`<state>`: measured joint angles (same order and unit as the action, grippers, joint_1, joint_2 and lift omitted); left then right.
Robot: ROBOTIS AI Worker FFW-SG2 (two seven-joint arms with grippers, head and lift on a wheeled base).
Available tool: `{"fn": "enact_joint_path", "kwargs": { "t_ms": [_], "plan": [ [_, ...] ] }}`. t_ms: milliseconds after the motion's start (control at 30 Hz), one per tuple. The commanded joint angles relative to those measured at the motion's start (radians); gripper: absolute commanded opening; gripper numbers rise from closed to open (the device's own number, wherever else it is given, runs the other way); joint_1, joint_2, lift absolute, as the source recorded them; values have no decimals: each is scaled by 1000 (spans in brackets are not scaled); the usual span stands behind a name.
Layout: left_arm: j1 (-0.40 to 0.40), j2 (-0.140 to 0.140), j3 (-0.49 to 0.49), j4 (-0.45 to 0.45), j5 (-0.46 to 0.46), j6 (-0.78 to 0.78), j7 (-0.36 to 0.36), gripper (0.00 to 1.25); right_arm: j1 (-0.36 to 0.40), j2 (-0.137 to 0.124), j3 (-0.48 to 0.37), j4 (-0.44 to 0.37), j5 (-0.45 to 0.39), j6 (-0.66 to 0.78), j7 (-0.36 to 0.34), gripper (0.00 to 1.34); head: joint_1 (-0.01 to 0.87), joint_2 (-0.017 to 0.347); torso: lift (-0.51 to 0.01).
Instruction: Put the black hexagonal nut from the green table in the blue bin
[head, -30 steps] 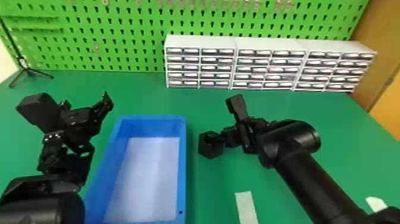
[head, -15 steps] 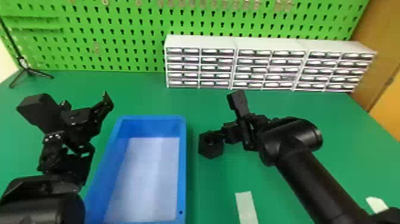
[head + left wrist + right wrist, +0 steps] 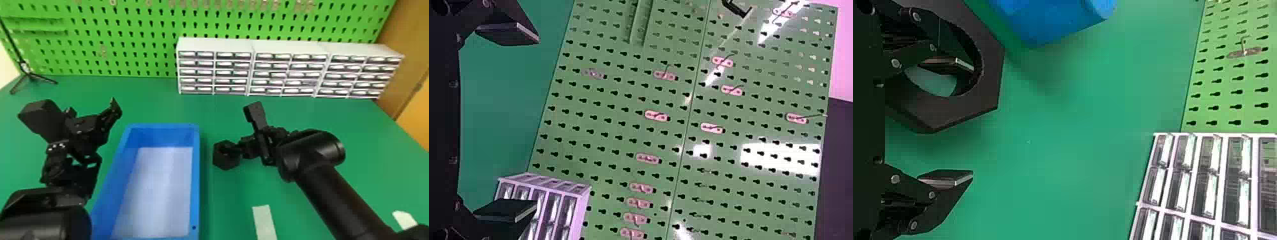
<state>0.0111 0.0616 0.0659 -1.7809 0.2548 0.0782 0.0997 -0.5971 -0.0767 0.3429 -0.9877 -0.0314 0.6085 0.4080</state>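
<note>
Nut (image 3: pixel 223 162) noted on the right side of the blue bin (image 3: pixel 196 159), apart from the wall and outside it. We cannot tell whether it rests flat on the green worktop (image 3: pixel 223 198). In the right wrist view it runs past the view's edge, and the right gripper (image 3: pixel 240 128) hides part of it. Jaws there stand apart: one finger reaches into the nut's hole, the other lies outside the nut. Whether that first finger presses on the inner wall, we cannot tell.

Left gripper (image 3: pixel 103 123) is above the worktop on the bin's left. Its jaws are apart, as we see in the left wrist view.

Bin's near end is cut off in the head view; its pale floor is in sight. In the right wrist view we get only a cut-off blue piece of it.

Three white drawer units (image 3: pixel 217 43) stand side by side before the green pegboard (image 3: pixel 134 35). Drawer fronts carry pale strips; contents too small for us to make out. Pegboard runs off the top, with blurred hooks (image 3: pixel 657 116) on it.

Tripod stand (image 3: pixel 27 71) at far left, upper part cut off. Pale strip (image 3: pixel 264 221) on the worktop is cut by the bottom edge; a second pale piece (image 3: pixel 404 219) lies beside the right arm.
</note>
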Motion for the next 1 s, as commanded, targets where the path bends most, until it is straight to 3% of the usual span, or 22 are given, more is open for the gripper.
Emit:
{"fn": "enact_joint_path", "kwargs": {
  "t_ms": [0, 833, 967],
  "plan": [
    [0, 0, 0, 0, 0, 0, 0, 1123, 0, 0, -2, 11, 7, -1, 0, 828, 692, 8, -97],
    [0, 0, 0, 0, 1, 0, 0, 1123, 8, -1, -5, 24, 16, -4, 0, 822, 692, 8, -97],
    [0, 0, 0, 0, 0, 0, 0, 1123, 8, -3, -5, 24, 18, -4, 0, 726, 692, 8, -97]
  ]
}}
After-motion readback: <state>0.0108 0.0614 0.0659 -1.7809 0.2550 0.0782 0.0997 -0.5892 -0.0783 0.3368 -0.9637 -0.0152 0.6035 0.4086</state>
